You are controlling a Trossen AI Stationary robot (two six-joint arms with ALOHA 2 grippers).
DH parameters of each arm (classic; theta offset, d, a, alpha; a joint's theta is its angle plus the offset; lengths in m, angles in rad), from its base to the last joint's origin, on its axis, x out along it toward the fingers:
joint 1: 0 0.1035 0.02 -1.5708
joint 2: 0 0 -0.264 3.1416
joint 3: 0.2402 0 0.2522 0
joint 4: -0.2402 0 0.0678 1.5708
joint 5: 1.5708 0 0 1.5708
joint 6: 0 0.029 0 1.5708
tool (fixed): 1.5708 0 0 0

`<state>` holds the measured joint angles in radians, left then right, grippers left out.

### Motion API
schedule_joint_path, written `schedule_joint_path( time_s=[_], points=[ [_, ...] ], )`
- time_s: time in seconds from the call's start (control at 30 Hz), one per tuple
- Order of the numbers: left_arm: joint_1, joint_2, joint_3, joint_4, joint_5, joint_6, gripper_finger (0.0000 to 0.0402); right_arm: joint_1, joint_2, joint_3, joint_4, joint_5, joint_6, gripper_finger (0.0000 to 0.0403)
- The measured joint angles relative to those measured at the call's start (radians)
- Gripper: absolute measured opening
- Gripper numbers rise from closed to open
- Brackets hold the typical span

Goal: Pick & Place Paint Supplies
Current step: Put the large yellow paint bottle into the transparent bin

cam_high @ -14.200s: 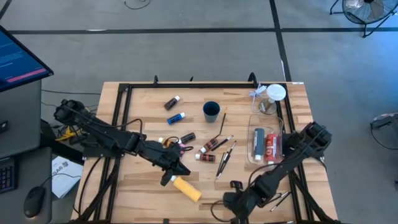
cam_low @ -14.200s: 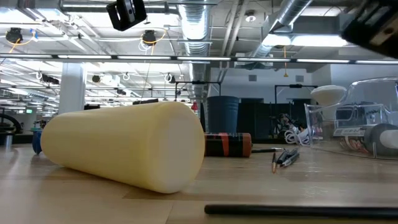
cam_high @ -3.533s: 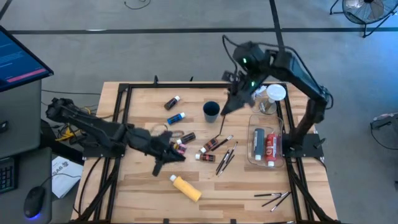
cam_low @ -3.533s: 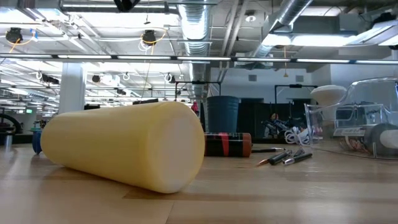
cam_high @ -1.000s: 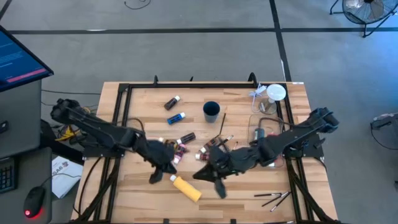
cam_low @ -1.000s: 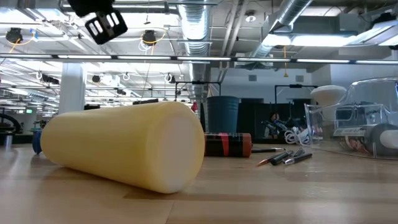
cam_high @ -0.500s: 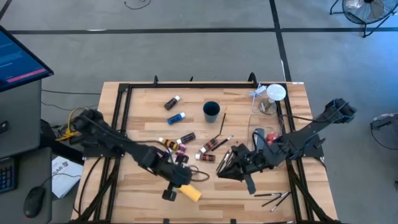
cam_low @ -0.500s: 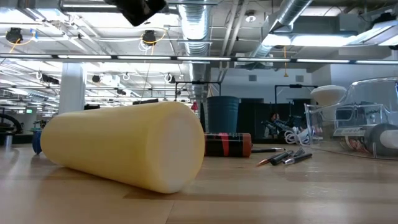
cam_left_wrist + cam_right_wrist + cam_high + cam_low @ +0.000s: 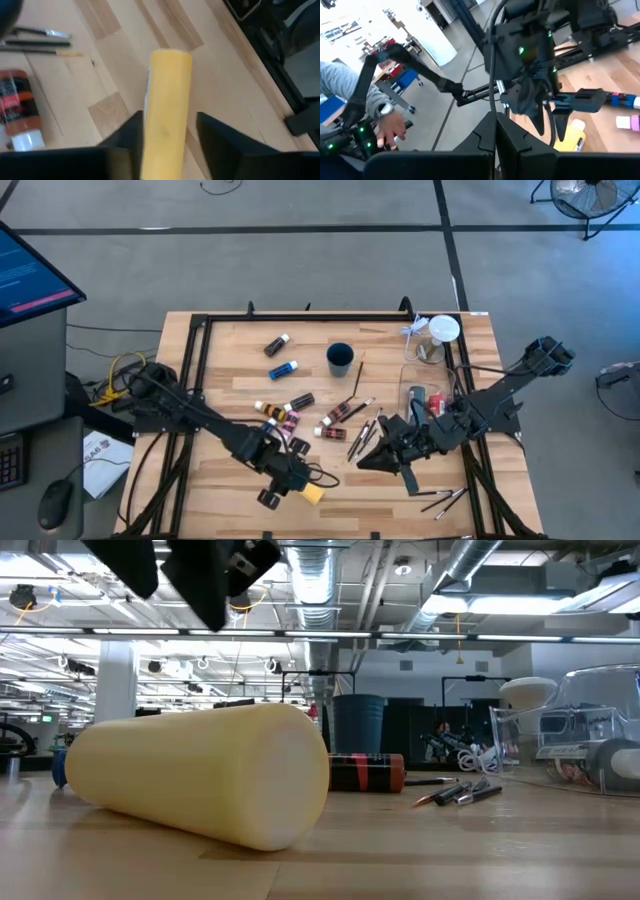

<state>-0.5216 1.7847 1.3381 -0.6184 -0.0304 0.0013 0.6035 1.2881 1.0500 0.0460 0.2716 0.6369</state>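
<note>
The yellow bottle [image 9: 166,107] lies flat on the desk [image 9: 340,480] between the left gripper [image 9: 167,131] jaws, which stand apart, long axis running straight ahead (right gripper [image 9: 372,461] shut, farther off).

Matt yellow bottle [image 9: 200,772], wooden table [image 9: 450,850]

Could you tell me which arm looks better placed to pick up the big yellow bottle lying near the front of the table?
The left. The left gripper is right over the yellow bottle, open fingers either side of it. The right gripper, shut, sits farther right, near the brushes.
</note>
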Motion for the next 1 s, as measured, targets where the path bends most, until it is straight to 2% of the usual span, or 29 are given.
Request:
schedule_joint_path(
  time_s=[0.13,0.23,0.33,0.5,0.63,0.77,0.87,1.0],
  points=[
    [0.001,0.027,0.001,0.013,0.000,-0.001,0.0235,-0.001,-0.015,0.000,-0.014,0.010,0.000,0.0000],
    [-0.002,0.071,0.001,0.022,0.013,-0.008,0.0270,0.003,-0.019,0.000,-0.018,0.011,-0.005,0.0000],
    [-0.008,0.108,0.001,0.028,0.019,-0.008,0.0285,0.007,-0.019,0.000,-0.017,0.010,-0.008,0.0000],
    [-0.004,0.154,0.000,0.039,0.011,-0.013,0.0288,0.018,-0.019,0.000,-0.019,0.010,0.000,0.0000],
    [-0.003,0.188,0.000,0.038,0.009,-0.035,0.0284,0.018,-0.019,0.000,-0.026,0.010,0.012,0.0000],
    [0.006,0.206,0.000,0.042,0.012,-0.139,0.0264,0.025,-0.019,0.000,-0.031,0.013,0.022,0.0000],
    [0.025,0.210,0.000,0.039,0.044,-0.263,0.0231,0.033,-0.019,0.000,-0.038,0.023,0.038,0.0000],
    [0.060,0.211,0.000,0.043,0.111,-0.400,0.0165,0.033,-0.020,0.000,-0.042,0.025,0.043,0.0000]
  ],
)
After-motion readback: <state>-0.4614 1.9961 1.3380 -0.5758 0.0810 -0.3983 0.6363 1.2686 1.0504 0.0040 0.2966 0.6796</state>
